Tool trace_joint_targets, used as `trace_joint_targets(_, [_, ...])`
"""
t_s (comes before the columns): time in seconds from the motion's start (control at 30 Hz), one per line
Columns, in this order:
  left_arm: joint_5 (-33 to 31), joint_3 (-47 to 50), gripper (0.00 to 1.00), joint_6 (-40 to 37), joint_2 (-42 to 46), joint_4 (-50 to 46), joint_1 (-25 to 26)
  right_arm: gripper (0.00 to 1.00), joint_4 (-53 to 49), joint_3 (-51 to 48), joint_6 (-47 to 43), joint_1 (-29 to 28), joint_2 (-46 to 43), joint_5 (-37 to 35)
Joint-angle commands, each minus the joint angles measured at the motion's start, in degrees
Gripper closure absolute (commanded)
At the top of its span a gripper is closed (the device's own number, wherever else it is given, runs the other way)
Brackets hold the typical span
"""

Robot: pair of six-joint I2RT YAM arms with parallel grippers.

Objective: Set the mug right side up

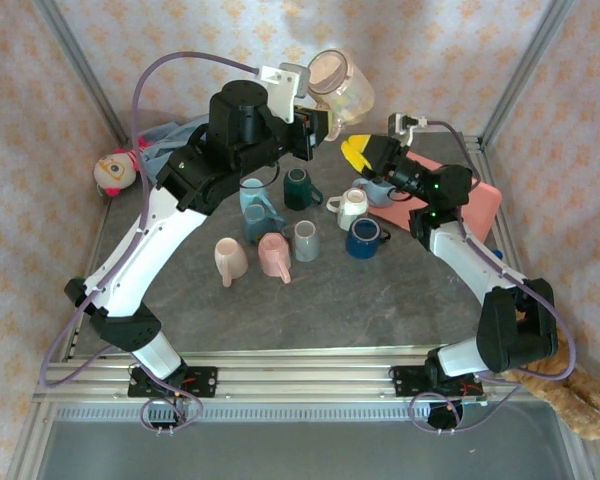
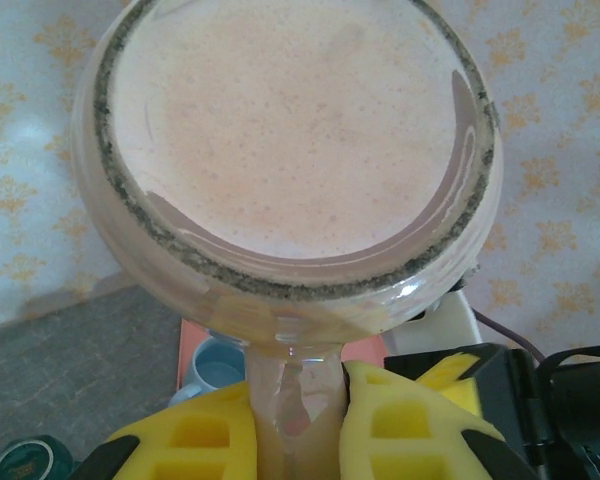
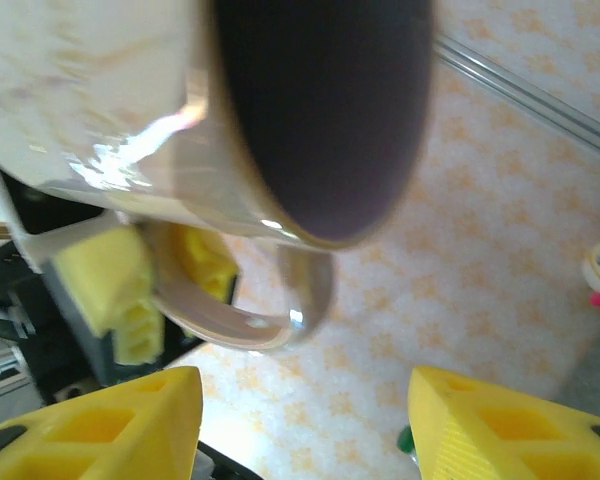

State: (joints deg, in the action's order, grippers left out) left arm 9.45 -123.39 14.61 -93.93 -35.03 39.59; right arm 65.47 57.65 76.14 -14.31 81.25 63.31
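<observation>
- The left arm (image 1: 165, 235) rises from the desk's near edge and reaches toward the far edge, wrist lifted high.
- The left pincer (image 2: 295, 425) is clamped on the handle of the mug (image 2: 300, 150).
- The right arm (image 1: 460, 250) bends inward from the right side; the right pincer (image 1: 365, 152) is raised, fingers spread, gripping nothing.

12 o'clock, mug (image 1: 342, 84): glossy peach-pink; base pale and speckled, with a dark gritty ring; the inside looks dark from the right wrist.
Walls (image 1: 460, 50): pale pink with a repeating orange floral motif.
Table (image 1: 380, 300): mottled dark grey.
Centre: teal cup (image 1: 299, 188), light-blue cup (image 1: 252, 195), pale pink cup (image 1: 230, 260), deeper pink cup (image 1: 276, 254), grey cup (image 1: 306, 240), navy cup (image 1: 363, 238), cream cup (image 1: 352, 208).
3 o'clock, mat (image 1: 475, 205): salmon.
9 o'clock, toy (image 1: 115, 172): pink and cream.
10 o'clock, cloth (image 1: 170, 135): blue.
5 o'clock, plush (image 1: 570, 395): tan.
Arms (image 1: 155, 240): white links, black joints.
Left gripper (image 2: 300, 385), right gripper (image 3: 302, 385): yellow fingers (image 3: 120, 420).
</observation>
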Motion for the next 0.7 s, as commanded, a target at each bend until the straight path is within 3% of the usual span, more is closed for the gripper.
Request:
trace_joint_targets(0.0, [-1.21, -3.24, 1.00, 0.94, 1.13, 8.87, -0.66, 0.44, 7.37, 3.66, 3.17, -1.40, 0.89, -1.70])
trace_joint_targets(0.67, [1.53, -5.69, 1.00, 4.87, 0.35, 10.01, -1.36, 0.44, 13.25, 6.61, 7.07, -4.40, 6.01, -6.13])
